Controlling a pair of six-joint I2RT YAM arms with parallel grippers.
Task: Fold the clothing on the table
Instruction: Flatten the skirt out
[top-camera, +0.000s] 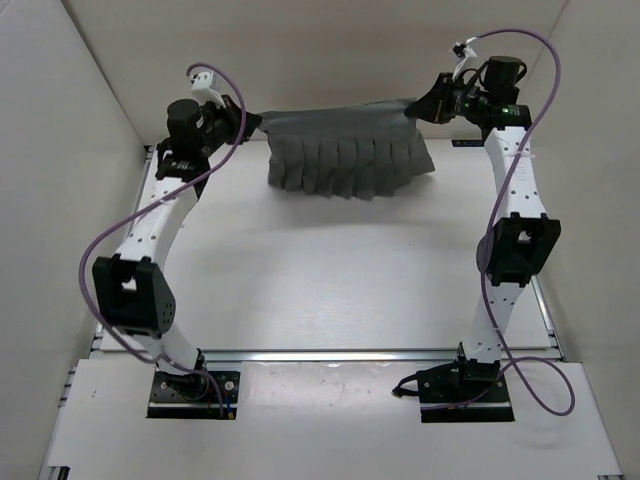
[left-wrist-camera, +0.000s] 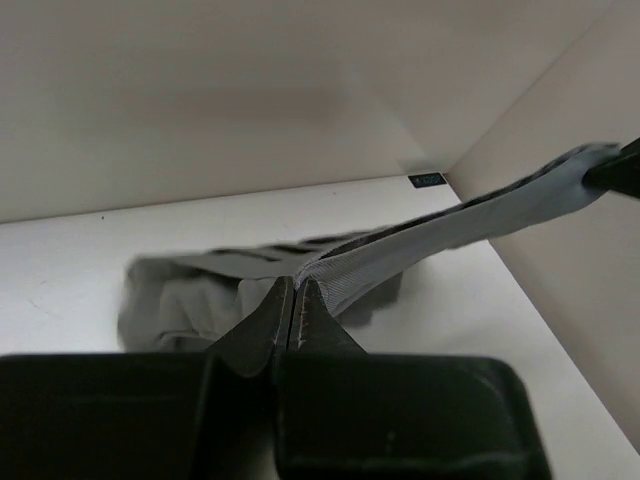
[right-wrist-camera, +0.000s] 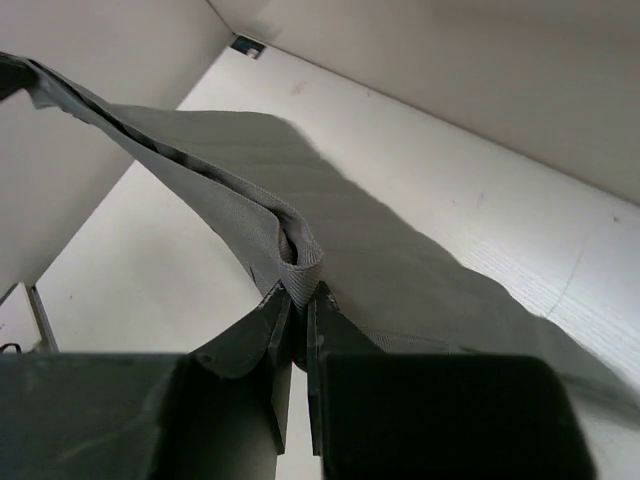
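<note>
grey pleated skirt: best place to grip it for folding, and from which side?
Best bet: the narrow waistband of the soft grey pleated skirt, one end per gripper, each coming from its own outer side. It is the one straight edge; the pleats flare loose below. The left gripper and right gripper are shut on those ends, band taut between them.

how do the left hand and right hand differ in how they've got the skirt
The left hand pinches the waistband flat and taut at its left end; the right hand grips the right end with fabric bunched into a fold at its tips. In the top view the right hand sits slightly farther back than the left hand. Both are shut on the skirt, stretching it between them.
</note>
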